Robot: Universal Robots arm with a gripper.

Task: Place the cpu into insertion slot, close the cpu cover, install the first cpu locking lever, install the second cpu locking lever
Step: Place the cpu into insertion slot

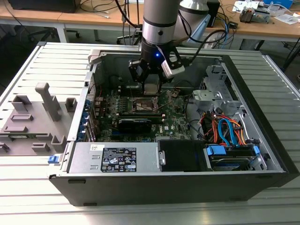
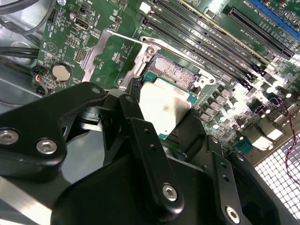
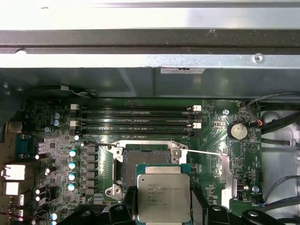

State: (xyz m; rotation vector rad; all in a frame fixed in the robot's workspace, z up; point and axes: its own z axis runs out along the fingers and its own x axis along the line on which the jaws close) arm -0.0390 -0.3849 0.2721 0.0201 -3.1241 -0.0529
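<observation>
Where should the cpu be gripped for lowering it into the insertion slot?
By two opposite thin edges of its green board, coming from straight above. The cpu is a flat square lying level above the insertion slot, so only its edges offer a pinch. The gripper holds it this way, a finger on each side.

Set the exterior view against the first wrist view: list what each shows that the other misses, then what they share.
Exterior view: the whole open case, its power supply, blue and orange cables, a grey fixture on the exterior view's left, and the arm.
First wrist view: the memory slots and a coin cell on the board.
Shared: the gripper shut on the cpu, held over the open insertion slot, not yet seated.
</observation>
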